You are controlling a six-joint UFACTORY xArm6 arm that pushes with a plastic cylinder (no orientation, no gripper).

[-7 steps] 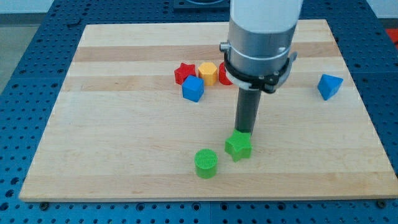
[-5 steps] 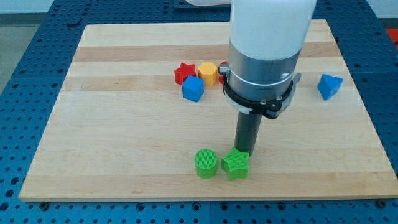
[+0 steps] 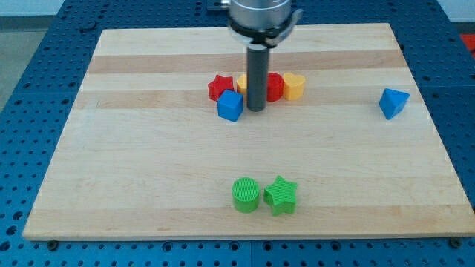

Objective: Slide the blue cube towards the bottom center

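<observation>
A pale wooden board (image 3: 148, 170) lies on a blue perforated desk (image 3: 44, 44), and the arm reaches in from the far edge. There are no jaws here: the arm ends in a straight dark rod, and my tip (image 3: 256, 110) rests on the board just to the right of the small blue plastic cube (image 3: 230, 106), close beside it; whether the two touch I cannot tell.

The blue cube sits in the far half of the board, a little left of centre, at the near edge of a small cluster. Just beyond it on the left is a red star-shaped block (image 3: 220, 87). A yellow block (image 3: 243, 82) is mostly hidden behind the rod, a red block (image 3: 274, 86) shows to the rod's right, and a second yellow block (image 3: 295, 86) stands at the cluster's right end. Far off to the right lies a blue angular block (image 3: 393, 103). Near the board's near edge, around centre, stand a green cylinder (image 3: 246, 194) and a green star (image 3: 281, 195), side by side.

I judge this to be the approach step: the cube has not yet started towards the near centre. From its present side my tip would only push the cube leftward. The next move calls for bringing the tip round to the cube's far side, between it and the red star, then pushing toward the near edge and slightly right, stopping short of the green pair.
</observation>
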